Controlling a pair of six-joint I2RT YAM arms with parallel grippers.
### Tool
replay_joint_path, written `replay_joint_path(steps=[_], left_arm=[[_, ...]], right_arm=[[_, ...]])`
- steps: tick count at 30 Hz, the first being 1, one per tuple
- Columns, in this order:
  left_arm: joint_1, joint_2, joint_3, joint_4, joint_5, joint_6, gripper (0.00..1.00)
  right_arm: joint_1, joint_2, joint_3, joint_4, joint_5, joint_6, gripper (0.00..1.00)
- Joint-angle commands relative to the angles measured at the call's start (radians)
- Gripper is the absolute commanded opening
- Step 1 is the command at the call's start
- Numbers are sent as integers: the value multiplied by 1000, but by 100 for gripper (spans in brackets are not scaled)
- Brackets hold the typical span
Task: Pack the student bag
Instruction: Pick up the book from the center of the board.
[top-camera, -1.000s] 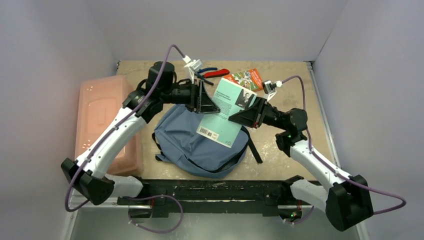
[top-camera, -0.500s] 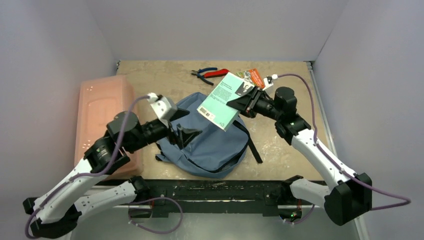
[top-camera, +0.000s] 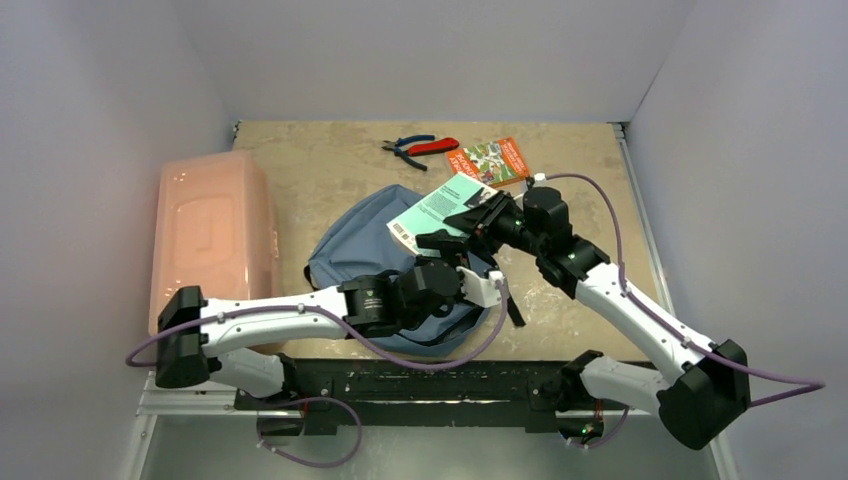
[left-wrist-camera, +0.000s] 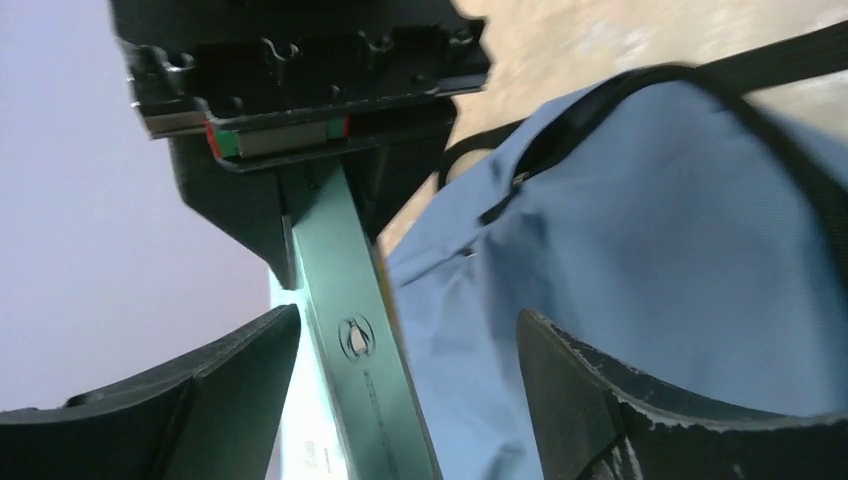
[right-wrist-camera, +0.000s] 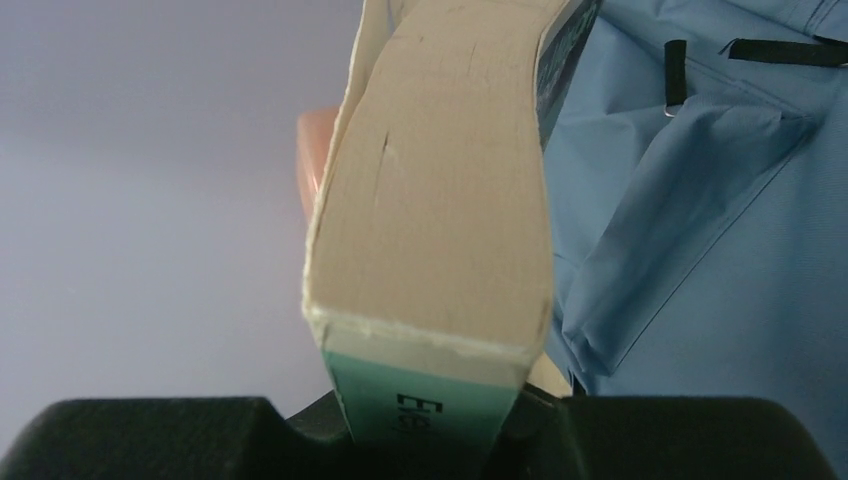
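The student bag (top-camera: 362, 240) is laid flat near the middle of the table (top-camera: 320, 165), just to the right of the translucent pink box (top-camera: 210, 230); its near half is crossed and partly hidden by the left arm. A teal paperback (top-camera: 432, 208) is gripped at one end by the right hand (top-camera: 478, 216), whose fingers are closed on its covers. The book is held tilted in the air above the far right part of the bag, with its barcode end pointed to the left. In the right wrist view the cream page edges are seen running away from the fingers, with the bag's grey-blue fabric and a small black strap loop beyond them on the right. The left hand (top-camera: 440, 250) is raised over the bag on the near side of the book and is held open. In the left wrist view its two dark fingers (left-wrist-camera: 180, 400) are spread wide and the book's dark green spine is seen between them, closer to the left one; whether that finger is touching it cannot be told. The bag's dark zip trim is seen on the right of that view. At the far edge of the table, well apart from the bag, blue-handled pliers (top-camera: 420, 147), a red tool and an orange booklet (top-camera: 488, 160) are laid.
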Motion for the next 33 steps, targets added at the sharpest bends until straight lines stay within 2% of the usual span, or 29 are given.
replay_joint_path(steps=[1, 3, 6, 8, 9, 10, 11, 12, 13, 15, 18, 19, 20, 22, 24, 28, 33], left_arm=[[2, 91, 34, 227, -312, 244, 75], [6, 128, 16, 364, -394, 335, 61], [8, 122, 4, 433, -433, 337, 26], [12, 102, 3, 432, -455, 299, 0], [13, 84, 0, 433, -462, 273, 0], [14, 59, 0, 416, -455, 225, 0], [20, 26, 15, 345, -434, 141, 0], [40, -12, 55, 214, -384, -9, 0], [75, -49, 115, 4, -299, -192, 0], [210, -129, 214, -292, 42, -505, 0], [438, -285, 193, -264, 522, -772, 0], [486, -317, 188, -244, 631, -818, 0], [524, -333, 194, -241, 704, -858, 0], [569, -339, 230, -271, 760, -912, 0], [614, -335, 259, -283, 828, -981, 0], [698, -339, 220, -166, 1025, -1149, 0], [784, -332, 169, 33, 1213, -1369, 0]], right_arm=[[37, -68, 52, 44, 102, 69, 0], [48, -75, 51, 39, 116, 67, 0], [51, -85, 34, 77, 112, 38, 0], [51, -96, 28, 107, 115, -11, 10], [51, -105, 28, 130, 120, -38, 20], [51, -114, 32, 156, 133, -140, 51], [50, -124, 45, 143, 159, -234, 72], [50, -133, 61, 118, 164, -340, 91], [46, -142, 72, 103, 165, -439, 98], [39, -160, 89, 73, 157, -637, 99], [39, -170, 68, 90, 36, -779, 99], [39, -171, 58, 120, -7, -798, 99], [39, -172, 47, 138, -42, -793, 99], [39, -184, 18, 187, -86, -737, 99], [40, -198, -47, 317, -152, -625, 99], [41, -187, -159, 694, -253, -405, 99], [41, -136, -193, 830, -289, -313, 99]])
